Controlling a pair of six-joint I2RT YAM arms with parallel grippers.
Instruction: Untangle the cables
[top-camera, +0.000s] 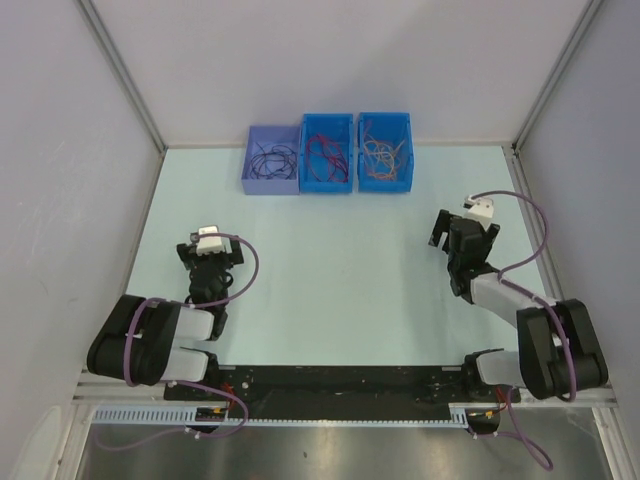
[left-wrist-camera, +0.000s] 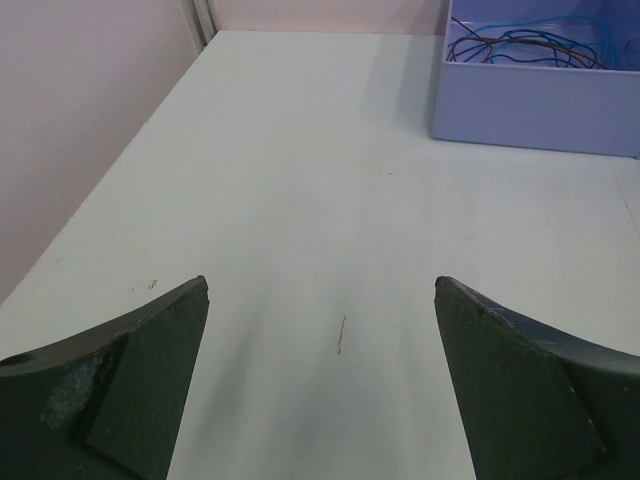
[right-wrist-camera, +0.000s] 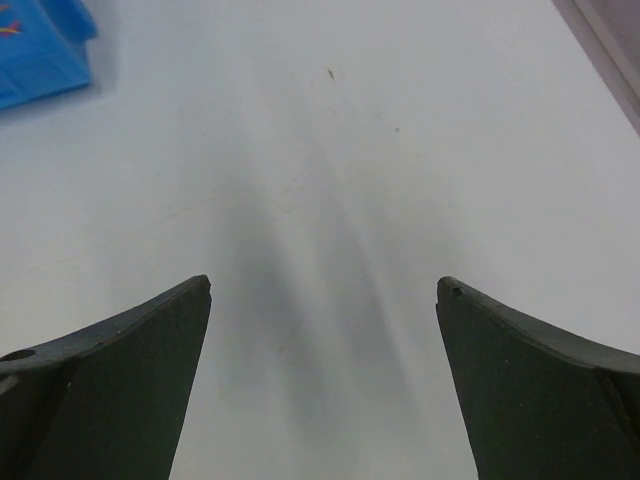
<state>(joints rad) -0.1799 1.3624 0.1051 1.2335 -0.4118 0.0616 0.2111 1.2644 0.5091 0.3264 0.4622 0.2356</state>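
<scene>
Found the left gripper (left-wrist-camera: 322, 300) spread wide over the bare table (left-wrist-camera: 300, 150), with nothing between its jaws. Found the right gripper (right-wrist-camera: 323, 295) just as wide, likewise holding nothing, low over the tabletop on the right side.

Saw the cables all at the far edge, lying in three bins set close side by side: black and blue cables (top-camera: 272, 158) in the lavender bin (top-camera: 270, 186) on the left, red cables (top-camera: 326, 150) in the middle blue bin (top-camera: 327, 186), orange cables (top-camera: 384, 152) in the right blue bin (top-camera: 385, 185). Spotted none loose on the table from above. Noted one short thin sliver (left-wrist-camera: 341, 335) just ahead of the left jaws; could not tell a wire scrap from a scratch.

Judged the sorting close to finished, and so placed the main danger in any further reach. Reckoned on curly loops snagging a finger dipped into a bin, dragging several strands out together and knotting them afresh. Reckoned also on a loop hooked over a rim pulling a light-looking bin along the table, or tipping it. Feared colours mixing across neighbouring bin walls through a sideways spring on release. Counted the sliver, if wire, as too fine and flat for a sure pinch, with a scrape of fingertips on the tabletop as the likely result.

Read no brand, label or writing anywhere: none on bins, arms or table.
</scene>
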